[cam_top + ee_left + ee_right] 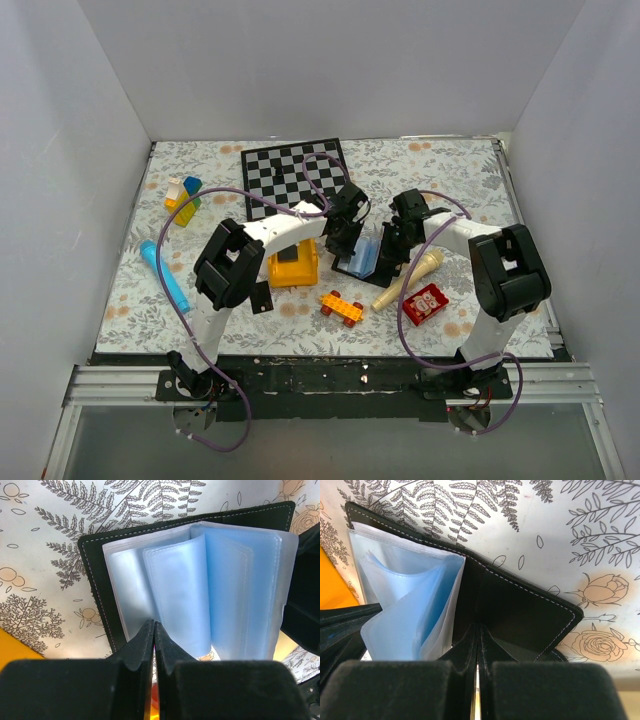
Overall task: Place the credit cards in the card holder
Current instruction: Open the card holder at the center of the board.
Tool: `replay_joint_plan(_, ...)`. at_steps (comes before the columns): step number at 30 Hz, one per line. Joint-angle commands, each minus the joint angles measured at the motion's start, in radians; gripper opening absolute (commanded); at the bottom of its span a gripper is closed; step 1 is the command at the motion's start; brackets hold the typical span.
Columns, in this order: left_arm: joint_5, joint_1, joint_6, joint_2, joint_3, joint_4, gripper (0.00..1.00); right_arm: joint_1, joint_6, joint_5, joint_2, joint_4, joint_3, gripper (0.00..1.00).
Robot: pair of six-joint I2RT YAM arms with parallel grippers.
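Logged card holder (365, 255) open at frame centre, blue sleeves fanned. Noted left gripper (153, 630) pressed together at sleeve edge, right gripper (479, 630) pressed together against black cover (actual pinch: cannot tell).

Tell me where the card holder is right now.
In the top view, the card holder lies open at mid-table between the left gripper and the right gripper, just right of the yellow block.
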Motion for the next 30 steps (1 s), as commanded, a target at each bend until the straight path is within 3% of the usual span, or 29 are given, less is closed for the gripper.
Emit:
replay_joint_plan(1, -0.001, -0.004, -0.002, -0.040, -0.010, 0.019, 0.00, 0.011, -0.028, 0.113, -0.039, -0.011, -0.044, 0.01)
replay_joint_plan(18, -0.002, -0.006, -0.002, -0.023, -0.044, 0.042, 0.00, 0.011, -0.047, 0.152, -0.244, -0.104, 0.016, 0.28)
replay_joint_plan(26, 0.008, -0.004, -0.002, -0.022, -0.028, 0.043, 0.00, 0.011, -0.039, 0.097, -0.194, -0.062, -0.001, 0.27)
replay_joint_plan(30, 0.010, -0.006, -0.002, -0.022, -0.028, 0.043, 0.00, 0.011, -0.036, 0.109, -0.155, -0.039, -0.009, 0.20)
